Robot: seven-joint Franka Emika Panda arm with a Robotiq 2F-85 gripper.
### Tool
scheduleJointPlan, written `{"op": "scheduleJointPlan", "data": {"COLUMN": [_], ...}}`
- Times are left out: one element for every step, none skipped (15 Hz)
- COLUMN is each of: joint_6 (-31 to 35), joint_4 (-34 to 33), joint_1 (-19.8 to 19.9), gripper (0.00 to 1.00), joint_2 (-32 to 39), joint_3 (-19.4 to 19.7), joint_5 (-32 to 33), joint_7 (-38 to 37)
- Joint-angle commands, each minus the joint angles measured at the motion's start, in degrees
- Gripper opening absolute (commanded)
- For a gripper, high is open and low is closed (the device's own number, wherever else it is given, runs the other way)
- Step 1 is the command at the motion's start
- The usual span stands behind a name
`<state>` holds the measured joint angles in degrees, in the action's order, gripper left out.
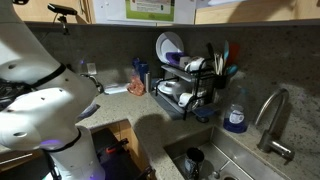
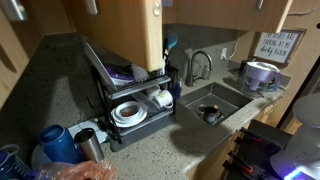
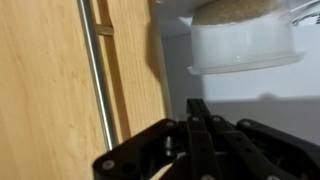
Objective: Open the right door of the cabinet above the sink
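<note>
Wrist view: my hand [image 3: 200, 128] clenched, empty, beside the bar handle [image 3: 100, 80] of the cabinet door [image 3: 45, 90]. Pushing, I judge, not gripping. White tub [image 3: 243, 45] visible inside.

**Asker:** What colour is the cabinet door [image 3: 45, 80]?

**Describer:** Pale tan wood with fine vertical grain. Its bar handle [image 3: 100, 90] is silver.

**Asker:** And around it?

**Describer:** The gripper [image 3: 200, 118] is black and the tub [image 3: 245, 48] is white. The counter [image 2: 165, 150] is speckled grey, the sink [image 2: 225, 98] steel-grey, and the dish rack [image 2: 104, 110] black with white plates [image 2: 128, 112].
</note>
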<state>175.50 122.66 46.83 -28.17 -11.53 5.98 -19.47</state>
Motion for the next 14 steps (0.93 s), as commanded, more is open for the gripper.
{"op": "scheduleJointPlan", "data": {"joint_6": [1.0,1.0,0.6,0.8,0.5,0.6,0.6,0.5,0.4,0.3,0.3,0.1,0.0,0.0], "joint_4": [-2.0,-2.2,-2.6,-2.7,-3.0,-3.1,-3.2,-3.3,-3.4,-3.5,-3.4,-3.4,-3.4,-3.3], "joint_1": [7.7,9.5,11.3,12.9,14.6,15.9,17.5,19.0,20.2,21.5,22.7,23.7,24.7,25.2], "gripper": [0.00,0.00,0.00,0.00,0.00,0.00,0.00,0.00,0.00,0.00,0.00,0.00,0.00,0.00], "joint_2": [0.8,0.7,0.5,0.6,0.4,0.4,0.2,0.0,-0.3,-0.5,-0.8,-1.2,-1.6,-1.9], "joint_3": [-5.5,-6.8,-8.2,-9.4,-10.7,-11.7,-12.9,-13.9,-14.8,-15.7,-16.6,-17.3,-17.9,-18.2], "joint_5": [1.4,1.3,1.4,1.3,1.3,1.2,1.2,1.2,1.2,1.2,1.2,1.1,1.0,0.8], "joint_7": [-5.0,-5.7,-6.5,-7.1,-7.8,-8.2,-8.8,-9.2,-9.8,-10.0,-10.5,-10.5,-10.6,-10.5]}}
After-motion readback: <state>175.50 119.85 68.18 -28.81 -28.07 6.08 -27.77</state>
